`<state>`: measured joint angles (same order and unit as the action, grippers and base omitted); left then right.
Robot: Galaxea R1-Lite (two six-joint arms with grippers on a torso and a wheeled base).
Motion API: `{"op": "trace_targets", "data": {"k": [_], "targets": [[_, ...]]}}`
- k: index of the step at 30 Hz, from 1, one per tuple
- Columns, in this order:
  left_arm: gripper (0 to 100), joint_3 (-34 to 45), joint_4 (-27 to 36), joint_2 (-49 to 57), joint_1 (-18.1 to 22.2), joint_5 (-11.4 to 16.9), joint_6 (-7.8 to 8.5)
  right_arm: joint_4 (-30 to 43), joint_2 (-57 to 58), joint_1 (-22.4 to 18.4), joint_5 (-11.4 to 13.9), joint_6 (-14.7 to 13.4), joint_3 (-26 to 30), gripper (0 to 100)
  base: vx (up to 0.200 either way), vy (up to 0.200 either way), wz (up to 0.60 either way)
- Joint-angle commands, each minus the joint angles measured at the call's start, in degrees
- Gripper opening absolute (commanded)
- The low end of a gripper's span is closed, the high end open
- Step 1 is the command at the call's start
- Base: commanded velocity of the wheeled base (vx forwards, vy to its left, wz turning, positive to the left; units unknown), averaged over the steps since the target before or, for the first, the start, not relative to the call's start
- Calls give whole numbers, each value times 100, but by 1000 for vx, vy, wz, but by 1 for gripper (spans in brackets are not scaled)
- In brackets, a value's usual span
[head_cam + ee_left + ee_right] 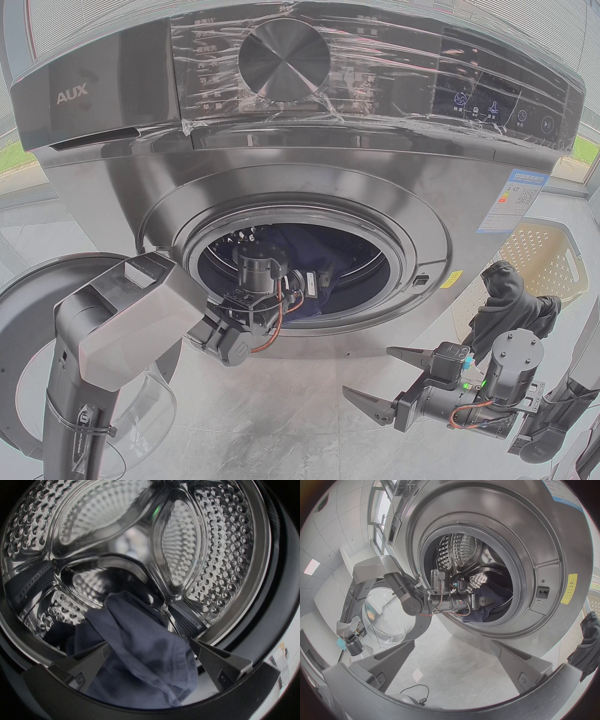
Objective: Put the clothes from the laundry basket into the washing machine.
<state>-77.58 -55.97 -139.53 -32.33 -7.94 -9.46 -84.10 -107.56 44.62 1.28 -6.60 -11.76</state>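
The washing machine point(300, 187) faces me with its round opening uncovered. My left gripper point(150, 644) is inside the steel drum point(203, 542), open, its two fingers spread on either side of a navy garment point(140, 661). That garment lies on the drum floor and drapes over the front lip point(475, 616). My right gripper point(369, 372) hangs open and holding nothing above the floor, in front of the machine's lower right. A dark garment point(509, 306) is draped over the rim of the cream laundry basket point(553, 256) to the machine's right, just behind my right wrist.
The machine's glass door point(25, 325) stands swung out at the left, beside my left arm. Grey tiled floor point(281, 412) lies in front of the machine. A thin cable point(414, 689) lies on the floor near my right gripper.
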Motion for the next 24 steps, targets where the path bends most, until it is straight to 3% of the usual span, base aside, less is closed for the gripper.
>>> {"op": "trace_targets", "data": {"k": [1, 12, 17, 22, 23, 24], "targets": [[100, -73, 33, 260, 78, -33, 6, -1, -11, 3, 4, 0, -1, 100, 0, 0, 0], [100, -11, 16, -30, 34, -77, 111, -1, -55, 47, 4, -8, 7, 100, 0, 0, 0], [100, -11, -2, -250, 122, -85, 313, -1, -116, 56, 4, -17, 7, 100, 0, 0, 0], [100, -82, -46, -390, 148, -68, 322, -1, -116, 56, 4, -17, 7, 100, 0, 0, 0], [0, -64, -55, -390, 139, -59, 331, -1, -116, 56, 4, -17, 7, 100, 0, 0, 0], [0, -82, -55, -399, 139, -59, 340, -1, -116, 56, 4, -17, 7, 100, 0, 0, 0]]}}
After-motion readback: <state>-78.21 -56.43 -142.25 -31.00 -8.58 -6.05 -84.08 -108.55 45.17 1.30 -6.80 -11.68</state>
